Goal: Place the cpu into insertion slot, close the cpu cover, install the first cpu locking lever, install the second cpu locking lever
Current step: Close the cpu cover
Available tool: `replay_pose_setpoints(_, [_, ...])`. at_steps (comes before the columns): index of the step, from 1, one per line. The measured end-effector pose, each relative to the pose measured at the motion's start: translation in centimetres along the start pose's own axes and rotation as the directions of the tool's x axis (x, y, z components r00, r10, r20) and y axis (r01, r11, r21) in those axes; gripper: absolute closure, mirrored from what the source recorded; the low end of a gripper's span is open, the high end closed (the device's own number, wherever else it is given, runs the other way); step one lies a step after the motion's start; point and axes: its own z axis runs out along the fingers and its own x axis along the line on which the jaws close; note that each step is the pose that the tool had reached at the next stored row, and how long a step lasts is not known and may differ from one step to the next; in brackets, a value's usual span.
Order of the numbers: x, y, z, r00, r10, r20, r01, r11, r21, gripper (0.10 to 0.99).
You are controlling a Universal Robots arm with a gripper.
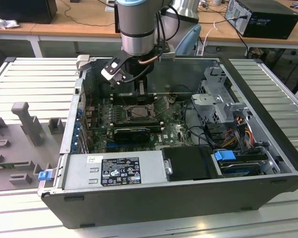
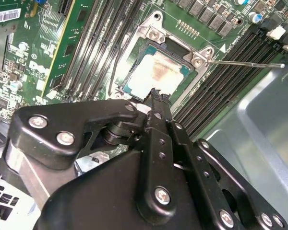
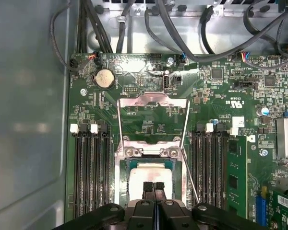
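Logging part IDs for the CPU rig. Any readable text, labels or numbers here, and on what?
Nothing reads clearly enough to quote.
Black label on the power supply: print blurred.
White sticker beside it: too small.
White markings on the motherboard: too small.

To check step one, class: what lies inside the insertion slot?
The cpu lies in the insertion slot, pale face up, the cpu cover open. The gripper, jaws shut, hides part of the chip; whatever lies beneath the chip is covered.
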Motion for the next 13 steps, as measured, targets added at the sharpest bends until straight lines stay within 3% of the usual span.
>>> replay_pose_setpoints(2, [-0.03, 0.78, 0.06, 1.0, 0.0, 0.0001, 0.0, 1.0, 0.003, 0.98])
replay_pose_setpoints(3, [-0.04, 1.62, 0.13, 1.0, 0.001, 0.0002, -0.001, 1.0, 0.009, 0.98])
replay_pose_setpoints(4, [-0.03, 1.66, -0.35, 1.0, 0.0, 0.0001, 0.0, 1.0, 0.009, 0.98])
replay_pose_setpoints(5, [-0.01, 1.77, -1.62, 1.0, 0.0, -0.0001, 0.0, 1.0, 0.009, 0.98])
replay_pose_setpoints(6, [-0.01, 1.84, -2.38, 1.0, 0.0, 0.0, 0.0, 1.0, 0.009, 0.98])
replay_pose_setpoints(7, [0.0, 1.88, -2.79, 1.0, 0.0, 0.0, 0.0, 1.0, 0.009, 0.98])
replay_pose_setpoints(9, [0.0, 2.02, -3.04, 1.0, 0.0, -0.0009, 0.0, 1.0, 0.01, 0.98])
replay_pose_setpoints(13, [-0.01, 3.29, -2.95, 0.9999, -0.011, -0.0025, 0.011, 0.9998, 0.018, 0.98])
